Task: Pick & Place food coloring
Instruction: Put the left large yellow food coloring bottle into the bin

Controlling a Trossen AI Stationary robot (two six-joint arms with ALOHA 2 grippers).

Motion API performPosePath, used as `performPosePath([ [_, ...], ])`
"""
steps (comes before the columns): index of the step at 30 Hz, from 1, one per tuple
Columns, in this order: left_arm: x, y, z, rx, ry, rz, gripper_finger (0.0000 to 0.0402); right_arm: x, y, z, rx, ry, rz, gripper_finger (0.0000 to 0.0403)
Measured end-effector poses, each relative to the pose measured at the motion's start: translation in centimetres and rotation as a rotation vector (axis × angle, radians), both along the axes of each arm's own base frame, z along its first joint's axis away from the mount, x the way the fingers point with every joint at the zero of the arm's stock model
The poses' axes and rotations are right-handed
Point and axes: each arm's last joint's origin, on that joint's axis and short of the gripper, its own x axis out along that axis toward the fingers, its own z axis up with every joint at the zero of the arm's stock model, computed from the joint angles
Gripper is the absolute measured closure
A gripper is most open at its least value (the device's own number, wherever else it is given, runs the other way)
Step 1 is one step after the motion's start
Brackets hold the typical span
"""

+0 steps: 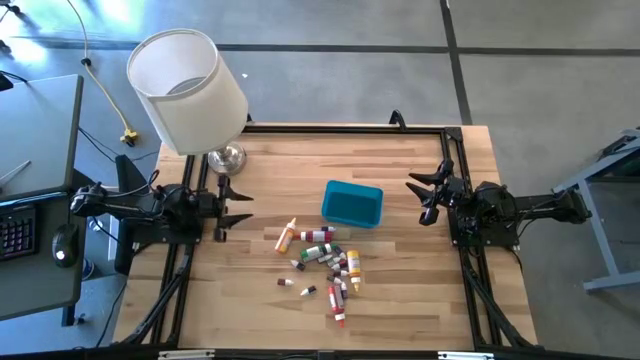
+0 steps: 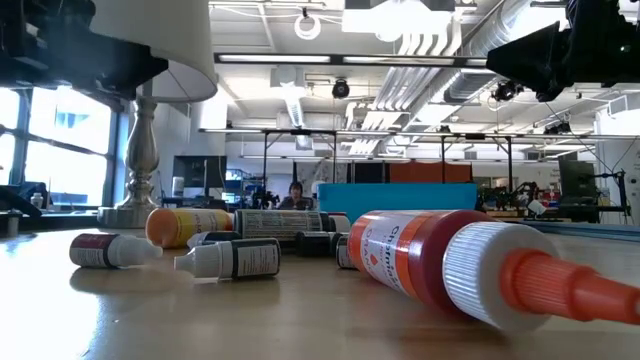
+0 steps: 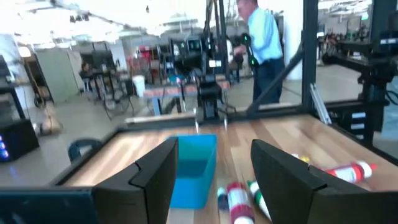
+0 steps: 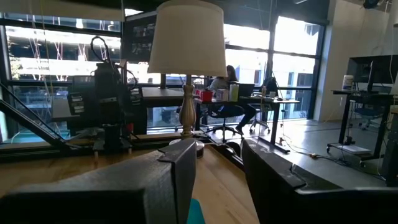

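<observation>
The food coloring [image 1: 325, 262] is lying scattered in a loose heap on the wooden table [image 1: 400, 300], toward the near-middle of it, and none of the small bottles and tubes is sitting in the teal bin [image 1: 352, 204], which is standing just beyond the heap on its far right side. That layout is reading as a start state: the bin is waiting as the likely drop spot, close enough to keep each carry short, while the bottles are lying on their sides, some touching and overlapping, so single pieces at the edge, like the orange-capped bottle [image 1: 286, 236] at the far left of the heap, are looking easiest to reach first. In the low view a big red tube with a white collar [image 2: 470, 265] is lying nearest the camera, with smaller white-capped ones behind it. The left gripper [image 1: 222, 211] is hovering at the left side of the table, level and pointing inward toward the bin, its fingers [image 3: 155, 180] standing parted with nothing between them. The right gripper [image 1: 429, 198] is mirroring it from the right edge, held above the wood and aimed across toward the lamp [image 1: 190, 90] at the far left, its fingers [image 4: 177, 171] also spread moderately and empty.
</observation>
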Motion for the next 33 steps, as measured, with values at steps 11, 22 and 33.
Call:
performPosePath([
  [11,-0.1,0.0,0.5,0.059,-0.047,0.014,0.0202,0.0,0.0,0.0,0.0,0.0,0.0,0.0279],
  [22,-1.5,0.4,3.8,0.394,-0.383,0.266,0.0202,0.0,0.0,0.0,0.0,0.0,0.0,0.0279],
  [33,-0.3,1.6,4.5,-0.38,0.014,0.556,0.0212,0.0,0.0,0.0,0.0,0.0,-0.001,0.0279],
])
